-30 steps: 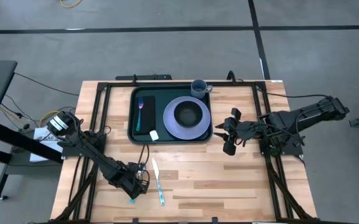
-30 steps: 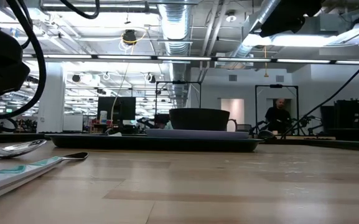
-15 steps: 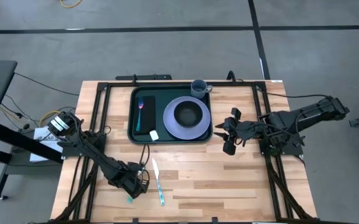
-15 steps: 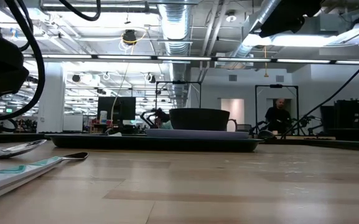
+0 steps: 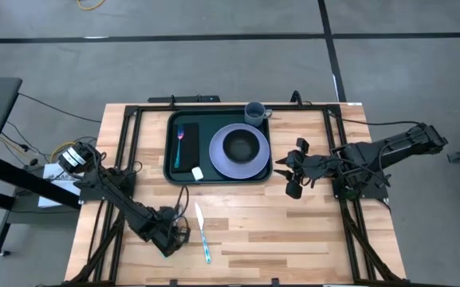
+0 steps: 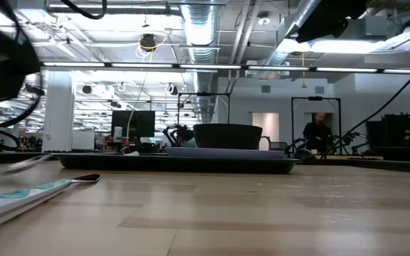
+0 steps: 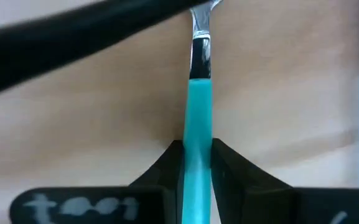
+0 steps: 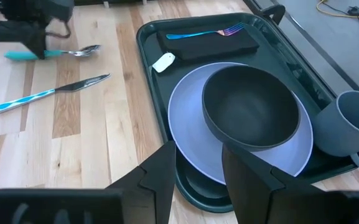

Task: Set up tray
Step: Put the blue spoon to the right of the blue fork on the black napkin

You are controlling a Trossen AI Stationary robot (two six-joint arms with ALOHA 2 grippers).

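Dark green tray [image 8: 272, 37], lavender plate [image 8: 188, 102], dark bowl [image 8: 251, 112], teal-handled spoon [image 7: 198, 118], teal-and-white patterned knife [image 8: 36, 96]

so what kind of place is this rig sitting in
Probably a large open lab or industrial workspace: exposed silver ceiling ducts, black metal frames standing behind the light wooden table, and a person among the equipment.

Light wooden plank desk [image 5: 245, 219]. Dark green tray [image 5: 170, 147] sits at the far middle edge, flat on the wood. A knife [image 5: 202, 235] with a blue-and-white handle lies on bare wood near the front left. Just beside it, a teal-handled spoon [image 8: 51, 53], gripped at the handle by the left claw [image 5: 168, 239].
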